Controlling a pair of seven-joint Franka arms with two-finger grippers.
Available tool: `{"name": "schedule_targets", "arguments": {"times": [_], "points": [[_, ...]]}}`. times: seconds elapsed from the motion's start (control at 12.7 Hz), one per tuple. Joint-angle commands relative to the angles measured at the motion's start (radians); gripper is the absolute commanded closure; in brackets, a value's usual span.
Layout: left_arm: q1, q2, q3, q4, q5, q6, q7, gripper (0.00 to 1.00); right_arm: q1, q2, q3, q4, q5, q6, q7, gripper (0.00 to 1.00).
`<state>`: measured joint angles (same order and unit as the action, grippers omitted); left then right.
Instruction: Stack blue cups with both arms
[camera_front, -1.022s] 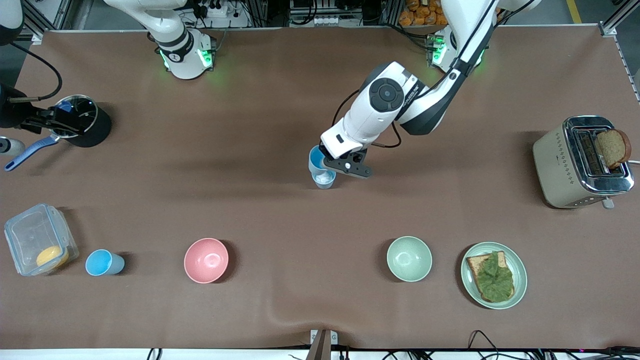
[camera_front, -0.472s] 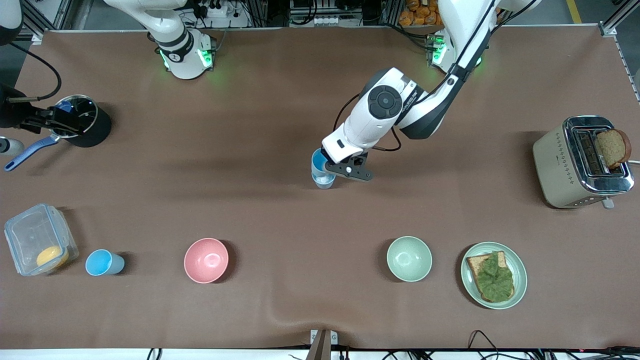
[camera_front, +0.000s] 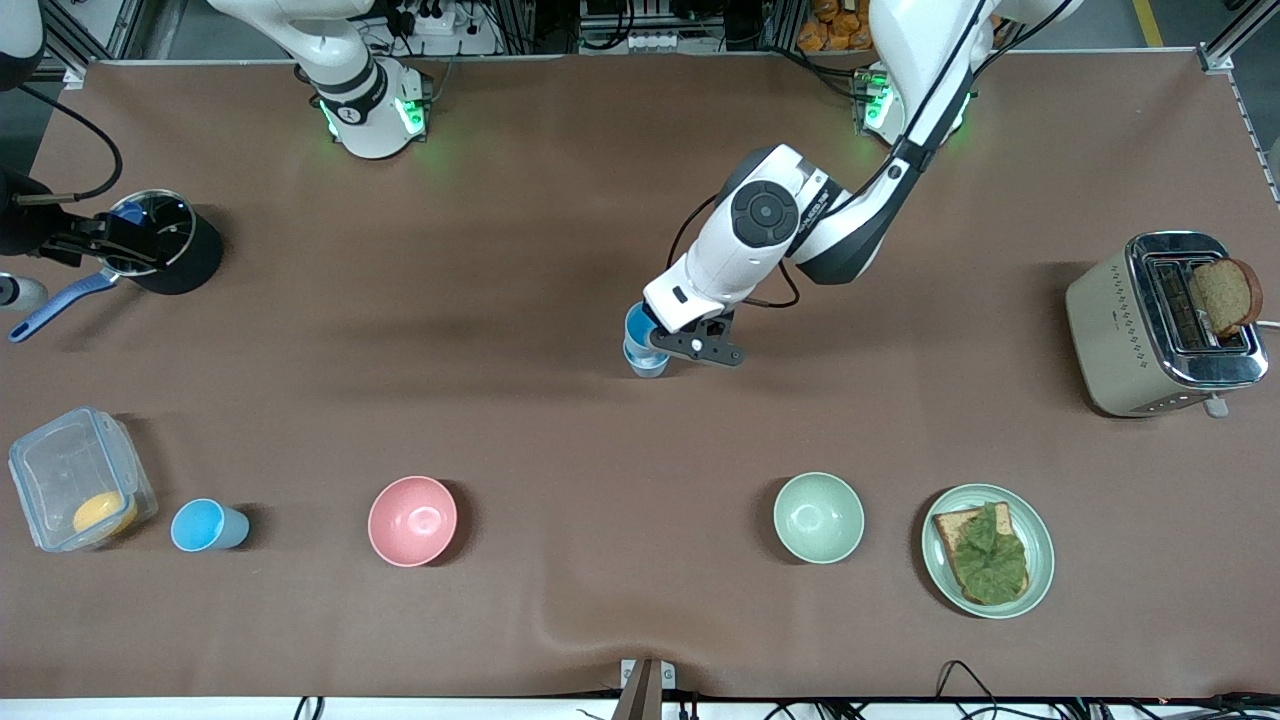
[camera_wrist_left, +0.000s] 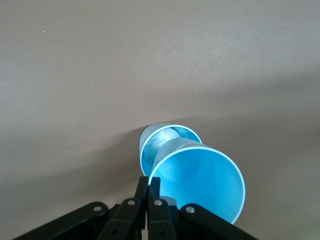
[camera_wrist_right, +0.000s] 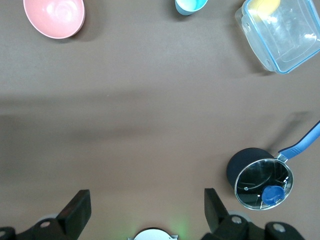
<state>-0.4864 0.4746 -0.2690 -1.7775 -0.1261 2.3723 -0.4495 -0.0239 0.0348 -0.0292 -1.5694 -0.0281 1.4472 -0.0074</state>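
Blue cup pinched by its rim in the left gripper, tilted, lowered partly into a second blue cup standing mid-table. Third blue cup stands between the pink bowl and a clear container. Right gripper waits high over the table near the black pot, jaws spread wide, empty.

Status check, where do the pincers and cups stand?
Left pincer shut on held cup, over standing cup. Right pincer open, waiting. Third cup untouched.
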Motion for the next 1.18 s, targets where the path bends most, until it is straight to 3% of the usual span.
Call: {"name": "schedule_targets", "arguments": {"times": [0.0,0.08,0.31,0.39,0.47,0.63,0.86,1.1], "points": [[-0.011,0.007,0.013,0.018,0.026,0.005,-0.024,0.84,-0.025,-0.009,0.019,-0.003,-0.018,-0.007,-0.003,0.00],[-0.011,0.001,0.029,0.018,0.026,0.005,-0.024,0.65,-0.027,-0.009,0.019,-0.003,-0.018,-0.007,-0.003,0.00],[-0.008,-0.031,0.049,0.004,0.023,0.004,-0.021,0.63,-0.030,-0.009,0.019,-0.003,-0.018,-0.008,-0.003,0.00],[0.002,-0.049,0.063,-0.003,0.026,0.004,-0.006,0.38,-0.031,-0.009,0.019,-0.003,-0.018,-0.007,-0.005,0.00],[0.018,-0.080,0.073,-0.023,0.031,0.004,-0.001,0.00,-0.031,-0.007,0.019,-0.003,-0.018,-0.008,-0.005,0.00],[0.052,-0.157,0.121,-0.080,0.031,0.004,0.000,0.00,-0.031,-0.007,0.019,-0.003,-0.018,-0.008,-0.005,0.00],[0.233,-0.362,0.132,-0.228,0.036,-0.033,0.076,0.00,-0.030,-0.009,0.019,-0.003,-0.018,-0.008,-0.005,0.00],[0.426,-0.546,0.128,-0.258,0.037,-0.314,0.275,0.00,-0.031,-0.009,0.019,-0.003,-0.018,-0.008,-0.005,0.00]]}}
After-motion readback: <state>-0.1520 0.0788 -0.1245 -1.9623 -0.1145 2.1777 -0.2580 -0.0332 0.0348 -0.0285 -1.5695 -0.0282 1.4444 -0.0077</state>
